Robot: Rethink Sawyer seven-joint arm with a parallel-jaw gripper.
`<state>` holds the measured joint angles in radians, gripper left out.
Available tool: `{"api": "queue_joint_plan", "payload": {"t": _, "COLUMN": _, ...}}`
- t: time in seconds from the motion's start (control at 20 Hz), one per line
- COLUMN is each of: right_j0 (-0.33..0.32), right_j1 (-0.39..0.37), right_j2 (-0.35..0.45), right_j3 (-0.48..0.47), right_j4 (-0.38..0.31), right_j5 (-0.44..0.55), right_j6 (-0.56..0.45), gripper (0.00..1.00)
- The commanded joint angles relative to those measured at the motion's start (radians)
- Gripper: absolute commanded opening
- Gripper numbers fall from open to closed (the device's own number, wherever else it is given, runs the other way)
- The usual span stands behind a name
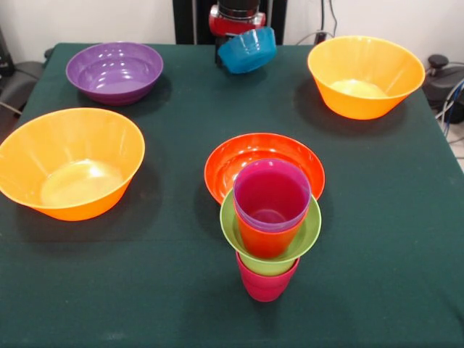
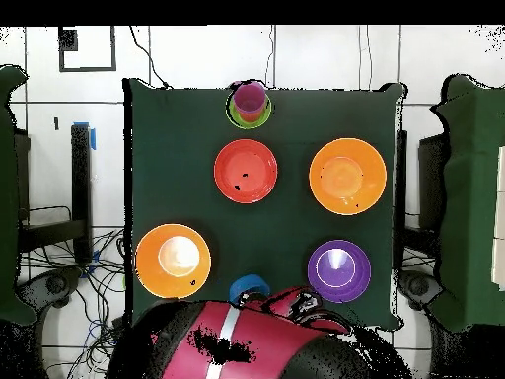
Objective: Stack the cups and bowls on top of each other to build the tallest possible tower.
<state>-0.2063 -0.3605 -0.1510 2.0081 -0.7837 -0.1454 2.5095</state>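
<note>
The tower (image 1: 268, 232) stands near the table's front edge: a crimson cup (image 1: 266, 281) at the bottom, a wide-rimmed lime green piece (image 1: 304, 238) on it, then an orange-red cup (image 1: 262, 239) and a purple cup (image 1: 272, 192) nested inside. It also shows in the overhead view (image 2: 251, 104). A red-orange bowl (image 1: 230, 161) sits just behind it. My gripper (image 1: 223, 52) is at the far edge, shut on the rim of the small blue bowl (image 1: 249, 49), which hangs tilted above the table. The blue bowl also shows in the overhead view (image 2: 250, 288), beside the arm (image 2: 237, 341).
A purple bowl (image 1: 114, 71) sits far left. One large orange bowl (image 1: 71, 163) sits at the left and another (image 1: 366, 76) at the far right. All rest upright on the dark green table (image 1: 384, 239).
</note>
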Motion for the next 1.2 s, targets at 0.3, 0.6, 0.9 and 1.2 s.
{"api": "queue_joint_plan", "payload": {"t": 0.3, "right_j0": 0.041, "right_j1": 0.172, "right_j2": 0.045, "right_j3": -0.208, "right_j4": 0.062, "right_j5": -0.096, "right_j6": 0.044, "gripper": 1.00}}
{"api": "queue_joint_plan", "payload": {"t": 0.6, "right_j0": 0.041, "right_j1": 0.162, "right_j2": 0.044, "right_j3": -0.199, "right_j4": 0.064, "right_j5": -0.101, "right_j6": 0.043, "gripper": 1.00}}
{"api": "queue_joint_plan", "payload": {"t": 0.9, "right_j0": 0.039, "right_j1": 0.104, "right_j2": 0.041, "right_j3": -0.151, "right_j4": 0.066, "right_j5": -0.079, "right_j6": 0.051, "gripper": 1.00}}
{"api": "queue_joint_plan", "payload": {"t": 1.2, "right_j0": 0.025, "right_j1": 0.063, "right_j2": 0.070, "right_j3": -0.130, "right_j4": 0.057, "right_j5": -0.041, "right_j6": 0.045, "gripper": 1.00}}
